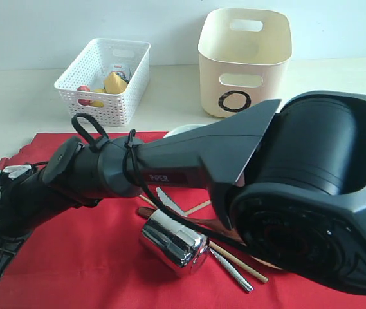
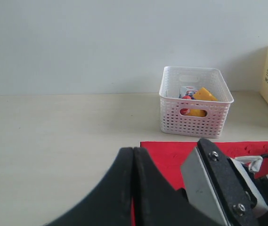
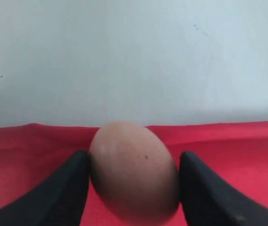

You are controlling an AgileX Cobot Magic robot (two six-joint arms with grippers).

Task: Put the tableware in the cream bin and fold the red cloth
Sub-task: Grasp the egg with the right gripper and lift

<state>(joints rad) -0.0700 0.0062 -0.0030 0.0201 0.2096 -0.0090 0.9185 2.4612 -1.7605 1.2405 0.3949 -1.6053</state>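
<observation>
The right jaws clasp the egg (image 3: pixel 134 172) from both sides, low over the red cloth (image 3: pixel 228 150). The left jaws are clenched together, empty, by the cloth's edge. The steel cup (image 1: pixel 173 243) and chopsticks (image 1: pixel 247 268) lie on the cloth. The cream bin (image 1: pixel 245 61) stands on the tabletop (image 1: pixel 15 103) beyond the cloth.

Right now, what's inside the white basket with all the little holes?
The white basket holds a yellow cheese wedge, something red, another yellow thing and a small carton. Its walls hide the bottom, so anything lower down can't be seen.
</observation>
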